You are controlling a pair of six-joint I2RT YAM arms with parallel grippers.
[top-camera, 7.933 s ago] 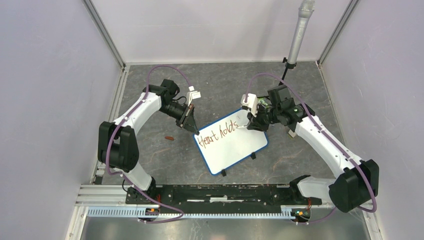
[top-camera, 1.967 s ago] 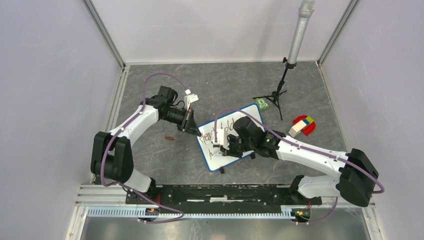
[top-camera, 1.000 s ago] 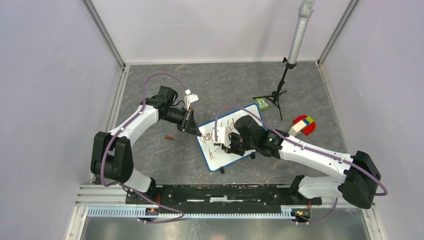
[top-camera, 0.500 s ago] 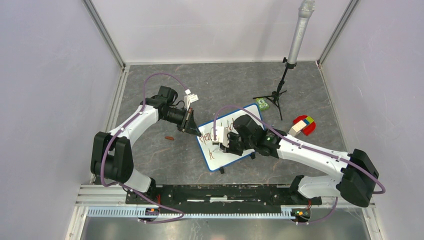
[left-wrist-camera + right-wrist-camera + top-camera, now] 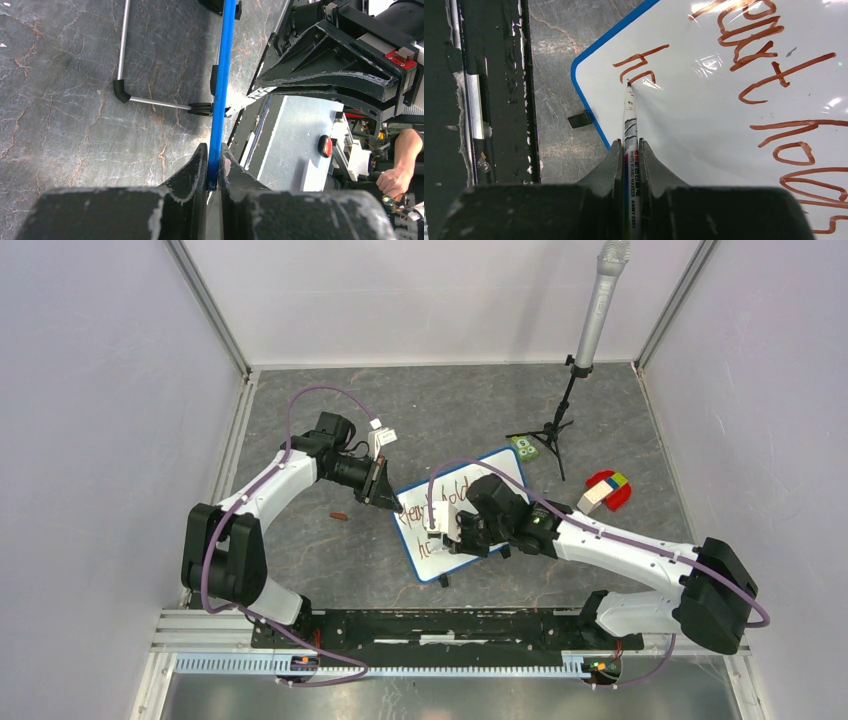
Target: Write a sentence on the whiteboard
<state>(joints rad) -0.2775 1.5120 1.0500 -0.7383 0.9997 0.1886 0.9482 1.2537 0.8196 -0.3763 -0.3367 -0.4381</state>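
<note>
Right tool (image 5: 630,145) clamps slim marker (image 5: 629,115) against glossy whiteboard (image 5: 704,125); left tool (image 5: 214,150) pinches its blue frame (image 5: 220,75).

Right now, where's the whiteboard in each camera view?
Top external: whiteboard at centre, tilted, under the right arm.
Left wrist: edge-on, a blue strip rising from the left gripper.
Right wrist: fills the upper right, marker tip on it.
Shared landmark: its blue frame.
</note>
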